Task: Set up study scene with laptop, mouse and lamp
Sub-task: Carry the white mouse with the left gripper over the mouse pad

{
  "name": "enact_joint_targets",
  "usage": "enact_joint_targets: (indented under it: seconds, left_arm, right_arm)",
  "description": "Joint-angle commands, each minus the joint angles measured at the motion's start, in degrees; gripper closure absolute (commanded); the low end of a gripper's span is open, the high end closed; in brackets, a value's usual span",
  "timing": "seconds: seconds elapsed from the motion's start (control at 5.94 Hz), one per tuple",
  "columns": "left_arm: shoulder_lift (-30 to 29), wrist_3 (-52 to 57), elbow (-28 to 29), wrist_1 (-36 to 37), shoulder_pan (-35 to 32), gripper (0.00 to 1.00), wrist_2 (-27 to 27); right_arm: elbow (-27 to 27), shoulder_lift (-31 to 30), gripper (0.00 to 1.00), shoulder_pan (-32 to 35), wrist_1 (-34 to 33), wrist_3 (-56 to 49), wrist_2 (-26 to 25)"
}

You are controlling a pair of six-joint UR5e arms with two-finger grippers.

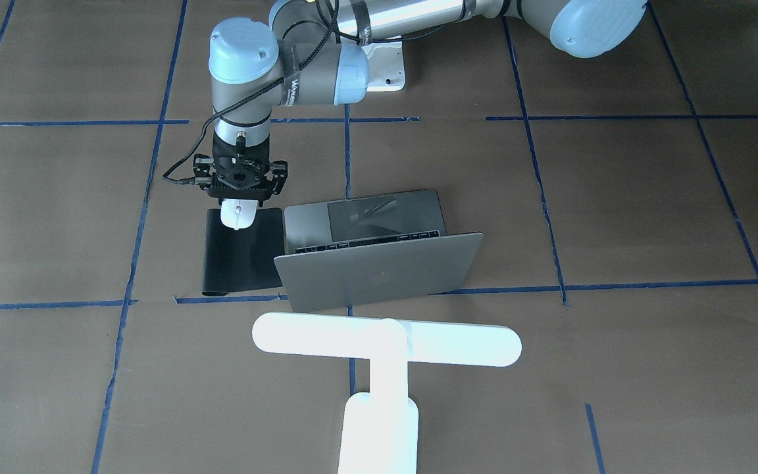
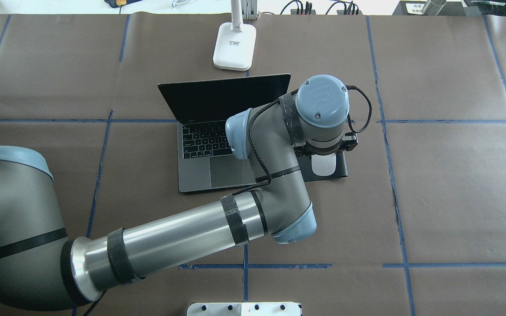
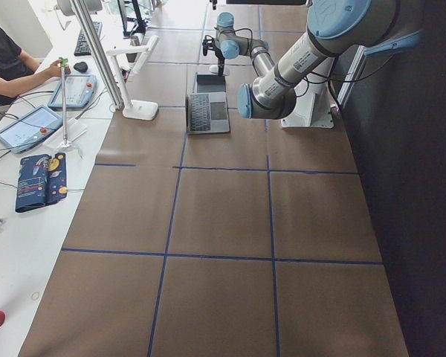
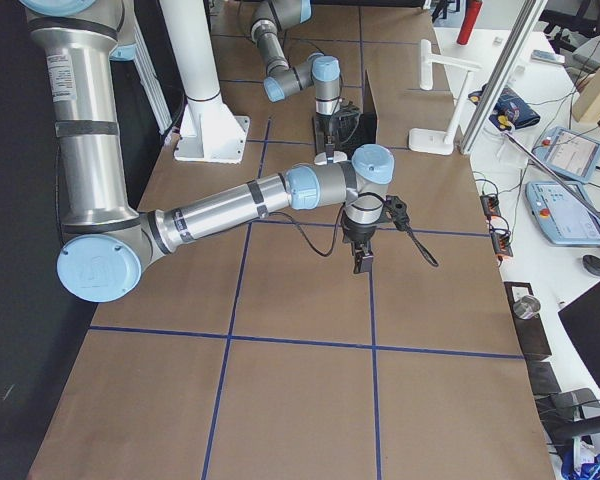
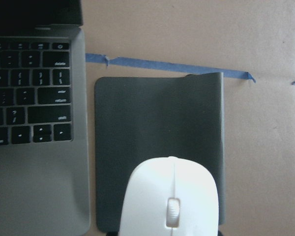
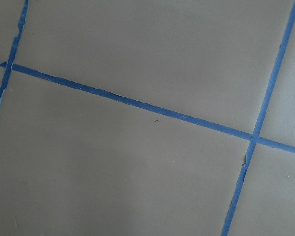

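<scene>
Since my left arm crosses the overhead view, I read the edges from the front-facing and wrist cameras. The left gripper [image 1: 239, 201] hangs straight down over the mouse [image 1: 237, 216], which is at the robot-side end of the black mouse pad [image 1: 242, 260]. Its fingers clasp the mouse and hold it above the pad.

The pad's long edge runs just beside the side of the laptop [image 1: 379, 271], with a thin strip of table [image 1: 629, 204] between them. Its far edge lies close to a blue tape line [image 5: 167, 67], and one far corner curls up. The laptop stands open, screen toward the robot. Beyond its lid stands the lamp [image 1: 385, 345], base near the table's far edge.

Wide bare paper lies on the pad's outer side and on the laptop's other side.

The right gripper [image 4: 361, 258] hangs above bare table, well apart from all this; I cannot tell whether its fingers are apart or together.

Count: one laptop, one mouse, one lamp, one pad, two arms.
</scene>
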Motion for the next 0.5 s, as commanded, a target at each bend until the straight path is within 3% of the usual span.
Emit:
enact_joint_targets:
  seconds: [0.0, 0.34]
  left_arm:
    - [-1.4, 0.1, 7.5, -6.0, -0.5, 0.93, 0.1]
    - [-1.4, 0.1, 9.1, -6.2, -0.4, 0.93, 0.2]
  right_arm:
    - [0.1, 0.0, 0.00, 0.0, 0.0, 0.0, 0.7]
    - [0.2, 0.0, 0.00, 0.4, 0.0, 0.0, 0.7]
